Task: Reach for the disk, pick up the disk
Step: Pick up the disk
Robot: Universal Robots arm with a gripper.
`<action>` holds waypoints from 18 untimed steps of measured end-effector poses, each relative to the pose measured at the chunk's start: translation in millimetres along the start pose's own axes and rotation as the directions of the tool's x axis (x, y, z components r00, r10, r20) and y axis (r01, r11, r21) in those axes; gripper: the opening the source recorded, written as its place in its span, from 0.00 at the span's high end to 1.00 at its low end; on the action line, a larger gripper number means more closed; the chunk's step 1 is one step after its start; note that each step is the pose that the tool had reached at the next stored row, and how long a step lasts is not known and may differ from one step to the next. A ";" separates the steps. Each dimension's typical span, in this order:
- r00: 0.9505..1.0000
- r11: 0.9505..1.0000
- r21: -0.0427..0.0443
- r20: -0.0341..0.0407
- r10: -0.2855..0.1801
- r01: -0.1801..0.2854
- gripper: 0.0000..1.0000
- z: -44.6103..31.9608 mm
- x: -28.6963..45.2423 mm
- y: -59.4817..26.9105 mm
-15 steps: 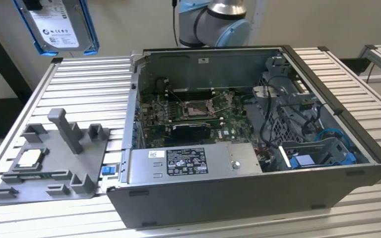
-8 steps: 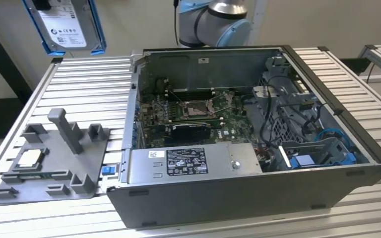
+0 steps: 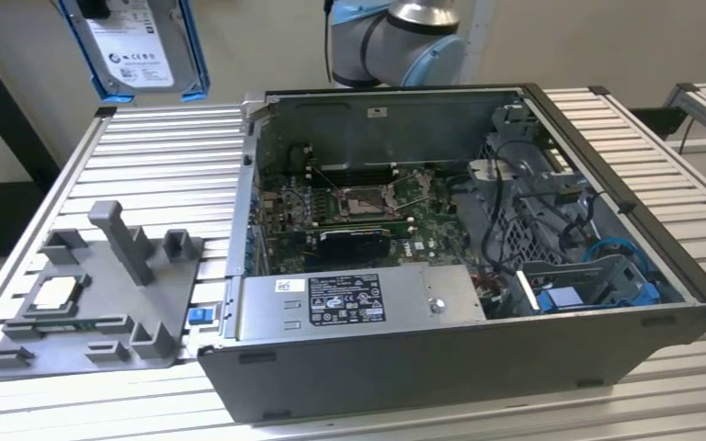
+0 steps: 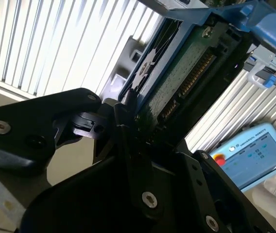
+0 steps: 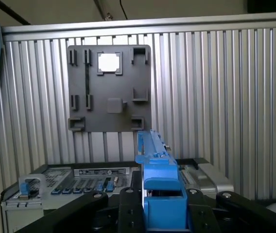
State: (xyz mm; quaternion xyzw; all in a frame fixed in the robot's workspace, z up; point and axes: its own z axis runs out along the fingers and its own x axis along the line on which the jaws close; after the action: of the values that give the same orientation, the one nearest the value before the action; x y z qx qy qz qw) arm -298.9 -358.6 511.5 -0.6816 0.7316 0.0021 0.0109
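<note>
I judge both reach and pick-up done: my hand (image 5: 161, 206) is clamped on the blue frame of the disk (image 3: 133, 46), which in the exterior view hangs high above the desk (image 3: 163, 161), well clear of the grey holder tray (image 3: 96, 308).

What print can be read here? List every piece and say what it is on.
White label on the disk: print too small to read.
Black label and white sticker on the power supply: too small to read.
Screen of the pendant: blurred, not readable.
Only "UNIVERSAL ROBOTS" on the frame of the pendant reads clearly.
</note>
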 end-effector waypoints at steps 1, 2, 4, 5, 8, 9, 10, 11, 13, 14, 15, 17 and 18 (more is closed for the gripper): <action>1.000 1.000 0.000 0.000 0.000 0.000 1.00 0.1 -0.1 -1.9; 1.000 1.000 0.000 0.000 0.000 0.000 1.00 0.1 -0.3 -3.8; 1.000 1.000 0.000 0.000 0.000 0.000 1.00 0.1 -0.5 -7.6; 1.000 1.000 0.000 0.000 0.000 0.000 1.00 0.2 -0.7 -9.6; 1.000 1.000 0.000 0.000 0.000 0.000 1.00 0.2 -1.0 -15.1; 1.000 1.000 0.000 0.000 0.000 0.000 1.00 0.3 -1.2 -17.0; 1.000 1.000 0.000 0.000 0.000 0.000 1.00 0.3 -1.3 -18.7; 1.000 1.000 0.000 0.000 0.000 0.000 1.00 0.3 -1.5 -20.6; 1.000 1.000 0.000 0.000 0.000 0.000 1.00 0.4 -1.7 -24.1; 1.000 1.000 0.000 0.000 0.000 0.000 1.00 0.3 -1.8 -25.9; 1.000 1.000 0.000 0.000 0.000 0.000 1.00 0.4 -2.0 -27.7; 1.000 1.000 0.000 0.000 0.000 0.000 1.00 0.5 -2.2 -31.2; 1.000 1.000 0.000 0.000 0.000 0.000 1.00 0.5 -2.3 -33.0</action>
State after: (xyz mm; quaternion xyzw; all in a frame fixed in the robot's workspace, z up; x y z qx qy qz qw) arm -265.7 -358.6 511.5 -0.6816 0.7316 0.0021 0.0110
